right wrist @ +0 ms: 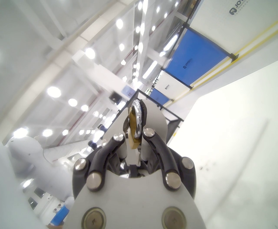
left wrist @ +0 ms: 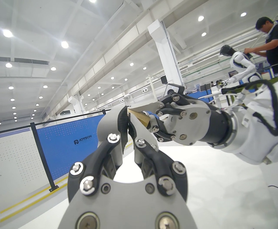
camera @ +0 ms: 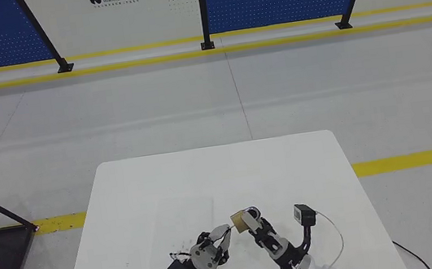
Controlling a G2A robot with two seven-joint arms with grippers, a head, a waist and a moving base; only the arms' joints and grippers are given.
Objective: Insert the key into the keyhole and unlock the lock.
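Brass lock (right wrist: 131, 136) in right gripper (right wrist: 136, 109), key (left wrist: 131, 111) in left gripper (left wrist: 127, 118); logoed panel (left wrist: 71, 138).

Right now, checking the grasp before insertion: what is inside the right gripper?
The right gripper is shut on a brass lock with a shiny shackle. Its keyhole cannot be seen; the fingers cover only part of the body.

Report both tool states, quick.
Left tool: closed; what it holds cannot be told.
Right tool: closed, holding the lock.
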